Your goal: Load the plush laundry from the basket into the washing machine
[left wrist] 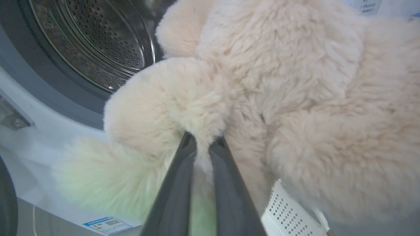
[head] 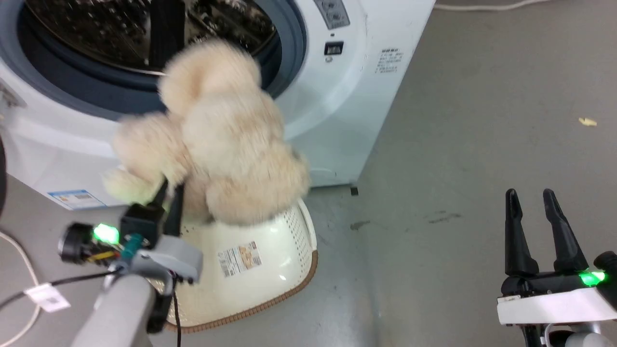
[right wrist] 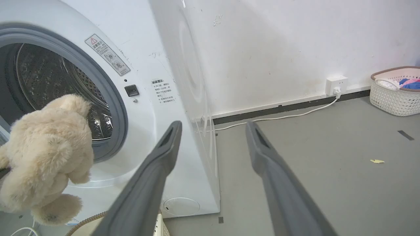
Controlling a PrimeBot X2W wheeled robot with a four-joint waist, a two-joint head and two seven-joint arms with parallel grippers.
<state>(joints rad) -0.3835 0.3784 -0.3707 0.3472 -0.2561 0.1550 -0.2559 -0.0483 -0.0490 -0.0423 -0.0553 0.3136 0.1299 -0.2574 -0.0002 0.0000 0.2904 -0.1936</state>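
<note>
Left gripper point(head: 169, 193): I am clamping my two dark fingers on a tuft of the plush laundry point(head: 226, 140). In the left wrist view the fur is bunching between them just below the tips point(left wrist: 203, 144).
Right gripper point(head: 530, 197): I am holding its fingers spread with nothing between them, low on my right and well apart from the load.
Basket point(head: 284, 241): it is lying tilted on the floor just beyond my left gripper, with its inside and floor sticker point(head: 239, 258) facing me. The lowest plush lobe is hanging at its far wall; I cannot tell whether they touch.
Plush laundry, position: the bundle is rising up and ahead of my left fingers. Its long axis is running from the basket's far wall toward the door opening, and its top lobe is overlapping the grey gasket point(head: 289, 43).
Washing machine point(head: 347, 96): the mouth is standing open, and the steel drum point(left wrist: 95, 42) is lying beyond the bundle, up and to the left.
Governing relation: the left arm is the nearer one and is carrying the load, so I judge the coming move to be a push forward and upward over the gasket lip, lobes first.
</note>
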